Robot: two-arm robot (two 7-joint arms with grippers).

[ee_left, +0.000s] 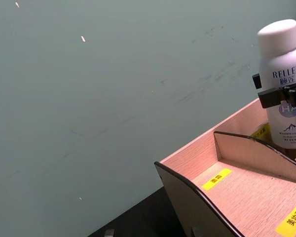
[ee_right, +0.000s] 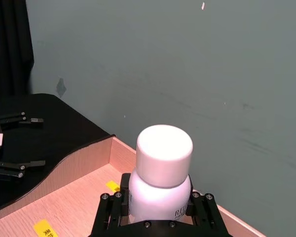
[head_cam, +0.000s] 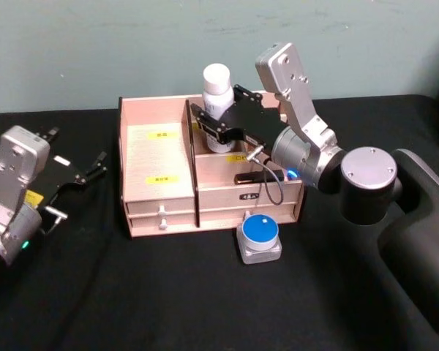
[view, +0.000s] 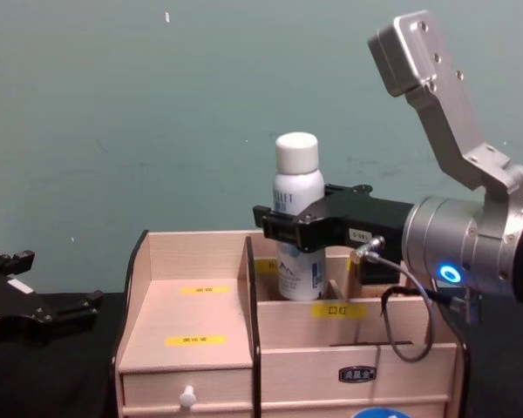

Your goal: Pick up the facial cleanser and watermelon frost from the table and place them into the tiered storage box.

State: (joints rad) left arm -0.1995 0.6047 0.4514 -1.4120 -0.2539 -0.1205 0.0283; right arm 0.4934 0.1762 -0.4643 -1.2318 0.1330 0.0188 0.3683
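The facial cleanser (head_cam: 216, 82), a tall white bottle with a rounded cap, is held upright in the back compartment of the tiered storage box (head_cam: 155, 157). My right gripper (head_cam: 218, 123) is shut on its body just below the shoulder, as the chest view shows for the right gripper (view: 293, 223) and the facial cleanser (view: 297, 187). In the right wrist view its fingers (ee_right: 107, 210) clasp both sides of the facial cleanser (ee_right: 164, 150). The watermelon frost (head_cam: 260, 238), a squat jar with a blue lid, sits on the table in front of the box's right half. My left gripper (head_cam: 77, 167) is parked, open, left of the box.
A black cloth (head_cam: 168, 292) covers the table, and a green wall (head_cam: 95, 51) stands close behind the box. The box's left half has a flat stepped top with yellow labels (head_cam: 162, 178) and small drawers below. My right arm (head_cam: 314, 153) reaches over the box's right side.
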